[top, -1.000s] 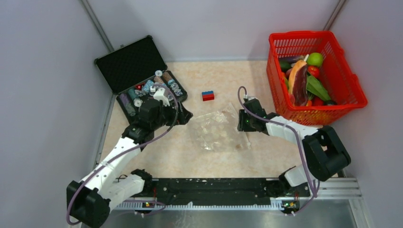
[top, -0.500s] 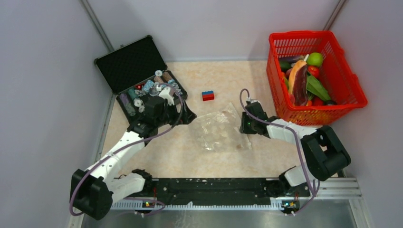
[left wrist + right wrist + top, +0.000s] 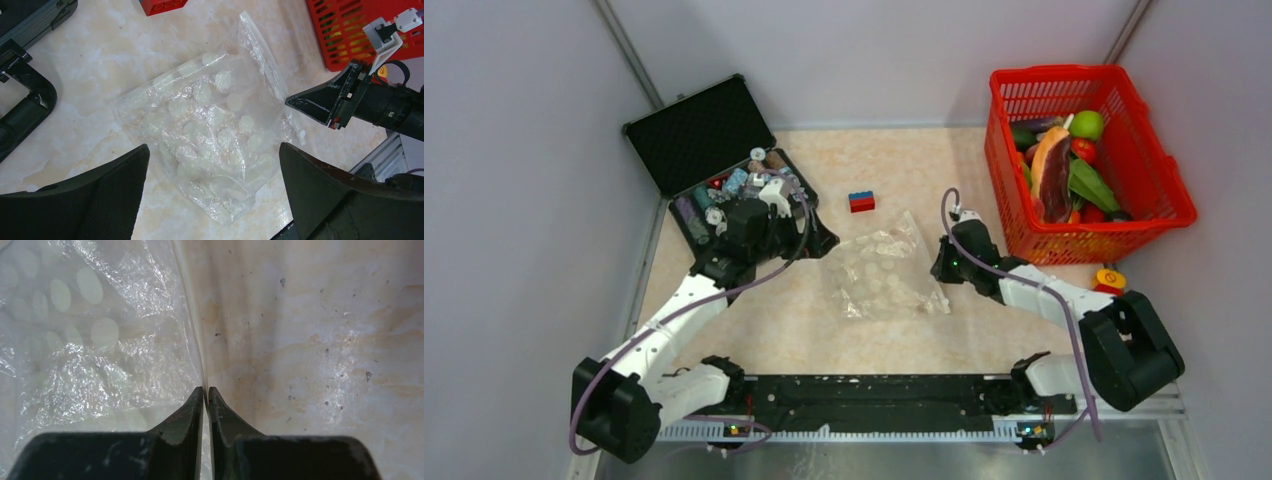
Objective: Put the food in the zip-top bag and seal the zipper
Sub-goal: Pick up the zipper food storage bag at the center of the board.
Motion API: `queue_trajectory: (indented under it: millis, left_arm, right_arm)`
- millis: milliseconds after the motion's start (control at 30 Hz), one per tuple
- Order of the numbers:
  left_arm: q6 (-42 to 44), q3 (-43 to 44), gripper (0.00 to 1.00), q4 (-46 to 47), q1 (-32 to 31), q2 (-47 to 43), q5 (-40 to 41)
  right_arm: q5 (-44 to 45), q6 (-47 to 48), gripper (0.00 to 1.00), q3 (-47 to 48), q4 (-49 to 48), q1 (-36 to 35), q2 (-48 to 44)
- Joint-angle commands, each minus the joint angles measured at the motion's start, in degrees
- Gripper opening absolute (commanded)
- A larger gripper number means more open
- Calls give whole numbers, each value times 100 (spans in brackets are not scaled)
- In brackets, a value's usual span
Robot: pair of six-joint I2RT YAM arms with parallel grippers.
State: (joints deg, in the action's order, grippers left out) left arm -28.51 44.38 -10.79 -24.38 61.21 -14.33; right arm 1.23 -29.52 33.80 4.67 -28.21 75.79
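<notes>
Zip-top bag (image 3: 882, 278) is lying flat mid-desk (image 3: 904, 170). Right fingers (image 3: 197, 405) are pinched shut on its zipper (image 3: 192, 330) edge, and left fingers (image 3: 115, 185) hang wide open at its other side. All the food (image 3: 1064, 165) sits piled in the red basket (image 3: 1144, 200), off to the right.

Left claw (image 3: 214, 146), right claw (image 3: 206, 389) black — white arms (image 3: 669, 325), purple cables (image 3: 942, 208).

Shows a clear, crinkly zip-top bag (image 3: 879, 280) flecked with pale whitish round spots at the middle of the beige marbled table (image 3: 904, 160), green, orange, red and purple food (image 3: 1064, 160) in a red mesh basket (image 3: 1054, 72) at the far right corner, a red-and-blue brick (image 3: 861, 201) at the back middle and a black case (image 3: 699, 130) at the far left corner.
</notes>
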Motion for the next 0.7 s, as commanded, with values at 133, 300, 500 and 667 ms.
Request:
queue_trajectory:
  millis: [133,300,500,667]
  left_arm:
    - [50,168,99,151,-18,-146,-196]
    - [47,294,99,199,-62,-13,-323]
    - [21,301,99,222,-91,109,-358]
    - [72,295,99,289,-126,254,-528]
  right_arm:
    - [-450,151,0,-164,-626,35,-702]
    - [-832,255,5,-313,-879,35,-869]
    - [-1275,229,7,-374,-1047,34,-701]
    - [-1463,-84,12,-519,-1356,35,-573]
